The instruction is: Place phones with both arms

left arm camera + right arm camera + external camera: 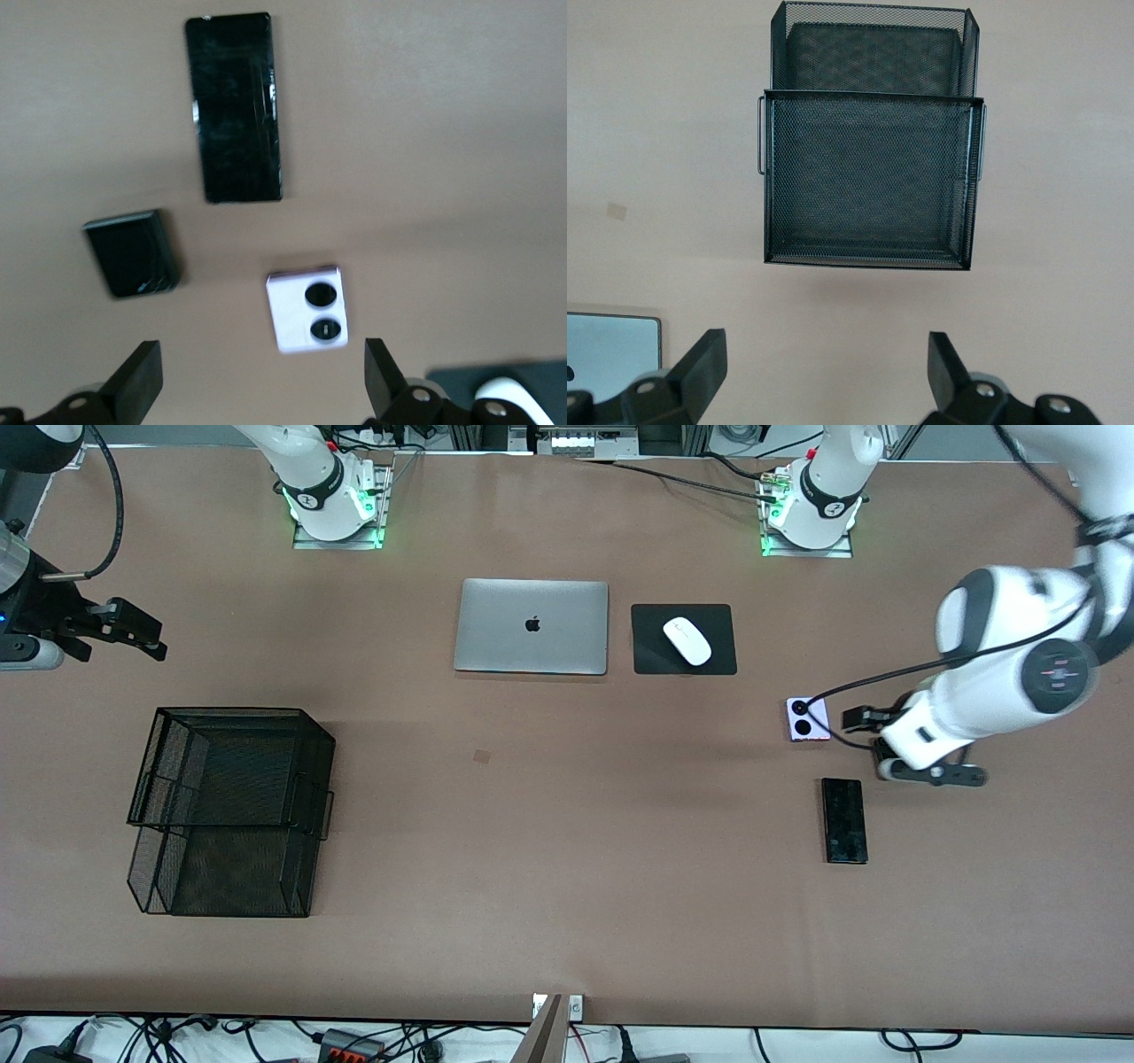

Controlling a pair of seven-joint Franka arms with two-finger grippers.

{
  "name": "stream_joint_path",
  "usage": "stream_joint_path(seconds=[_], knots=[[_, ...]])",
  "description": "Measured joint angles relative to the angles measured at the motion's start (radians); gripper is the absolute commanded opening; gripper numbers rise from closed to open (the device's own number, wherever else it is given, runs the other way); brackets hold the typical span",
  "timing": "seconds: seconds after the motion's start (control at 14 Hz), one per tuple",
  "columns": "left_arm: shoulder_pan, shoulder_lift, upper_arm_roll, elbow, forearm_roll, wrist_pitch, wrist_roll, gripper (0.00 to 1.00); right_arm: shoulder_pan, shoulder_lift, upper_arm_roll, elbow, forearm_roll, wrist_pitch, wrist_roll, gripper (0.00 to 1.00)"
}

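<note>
Phones lie toward the left arm's end of the brown paper-covered table (pixel 567 921). In the front view, 2 show: a squarish white-lilac phone (pixel 808 719) with 2 round black lenses, and a long black slab phone (pixel 843 820), glossy and rectangular, nearer to the camera than the lilac one. The left gripper (pixel 886 744) hangs well above the table near the lilac phone, holding nothing; its white, rounded arm hides the table beneath it. The right gripper (pixel 146 636) waits up in the air at the right arm's end of the table, jaws spread and empty. A black wire-mesh tray (pixel 232 810), boxy and 2-tiered, sits at that same end. A closed silver laptop (pixel 532 626) with a smooth matte lid lies mid-table, beside a black mouse pad (pixel 683 639) carrying a glossy white oval mouse (pixel 687 640).

In the left wrist view, all 3 phones appear: the long black slab phone (pixel 235 107), a squarish black phone (pixel 134 252) with rounded corners, and the white-lilac phone (pixel 307 311). They lie apart from one another. The left gripper (pixel 261 385) has its wedge-shaped black fingers (pixel 137 381) set wide apart, touching no phone.

In the right wrist view, the right gripper (pixel 827 372) stands wide open above bare table, with the wire-mesh tray (pixel 871 186) showing its fine lattice walls and thin wire handles. A corner of the laptop (pixel 611 354) shows too.
</note>
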Motion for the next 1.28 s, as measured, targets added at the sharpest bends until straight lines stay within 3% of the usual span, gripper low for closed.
stream_joint_path(seconds=[0.21, 0.43, 0.93, 1.28], knots=[[0.0, -0.002, -0.008, -0.211, 0.0, 0.295, -0.007, 1.0, 0.0, 0.0, 0.0, 0.0, 0.0, 0.001, 0.0, 1.0], [-0.001, -0.003, -0.021, -0.315, 0.0, 0.41, -0.07, 1.0, 0.0, -0.001, 0.0, 0.0, 0.0, 0.002, 0.0, 1.0], [-0.003, 0.053, -0.028, -0.36, 0.0, 0.452, -0.101, 1.0, 0.0, -0.001, 0.0, 0.0, 0.0, 0.002, 0.0, 1.0], [-0.003, 0.11, -0.028, -0.424, 0.0, 0.612, -0.102, 1.0, 0.001, -0.001, 0.0, 0.0, 0.0, 0.011, 0.0, 1.0]])
